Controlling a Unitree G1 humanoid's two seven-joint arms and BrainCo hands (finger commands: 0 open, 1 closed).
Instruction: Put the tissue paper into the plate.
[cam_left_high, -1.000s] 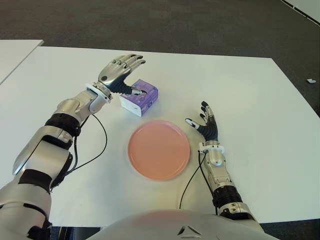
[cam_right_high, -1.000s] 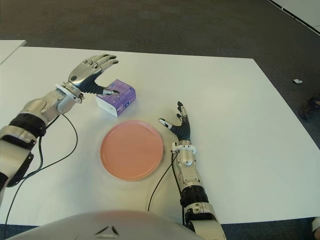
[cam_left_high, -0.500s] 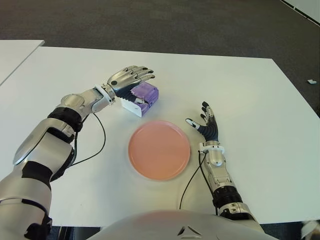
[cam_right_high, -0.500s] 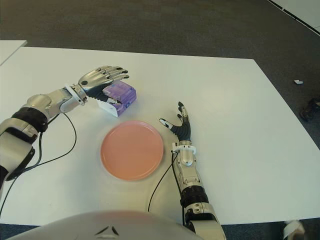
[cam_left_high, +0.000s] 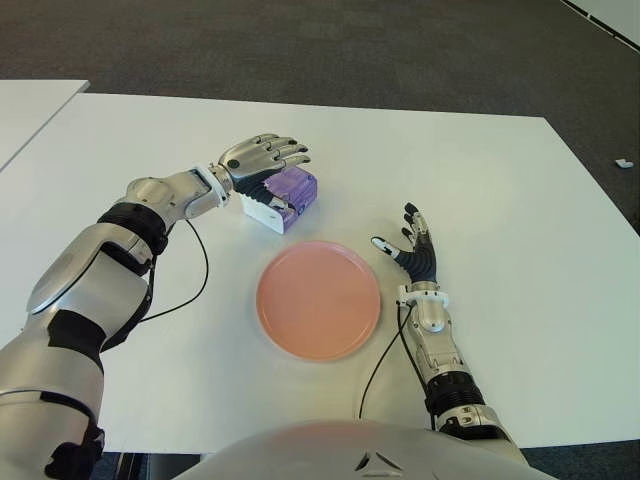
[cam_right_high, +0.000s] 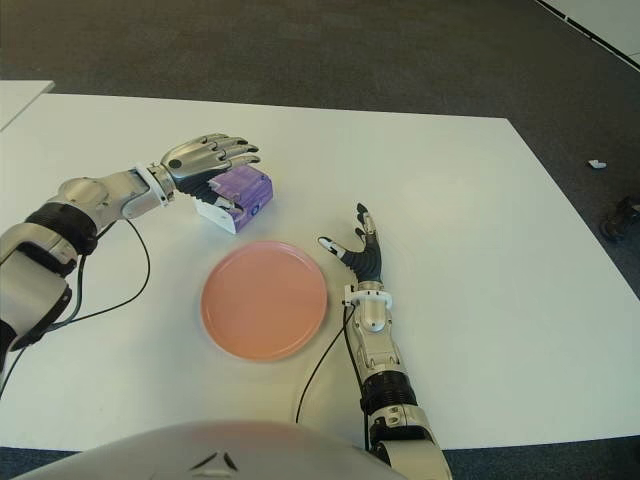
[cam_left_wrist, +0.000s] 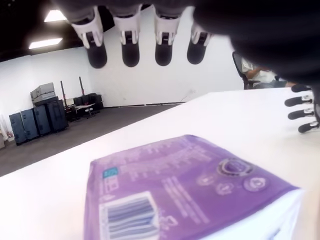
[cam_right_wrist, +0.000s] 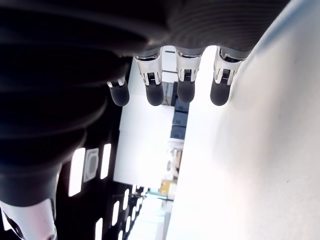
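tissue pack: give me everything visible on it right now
The tissue pack is a small, soft-looking purple packet with a white end, printed with a barcode and small icons. It lies flat on the white table, beyond the pink plate and clear of its rim. The left hand is over it with fingers extended above the top face; no closed grasp shows, and contact cannot be confirmed. Nothing else touches it.

Table (cam_left_high: 520, 200): fills most of the frame. Plate (cam_left_high: 318, 299): centre, on table. Tissue pack (cam_left_high: 284, 198): upper left of plate, on table, apart from it. Left hand (cam_left_high: 262, 158): over pack. Right hand (cam_left_high: 412, 250): just right of plate.
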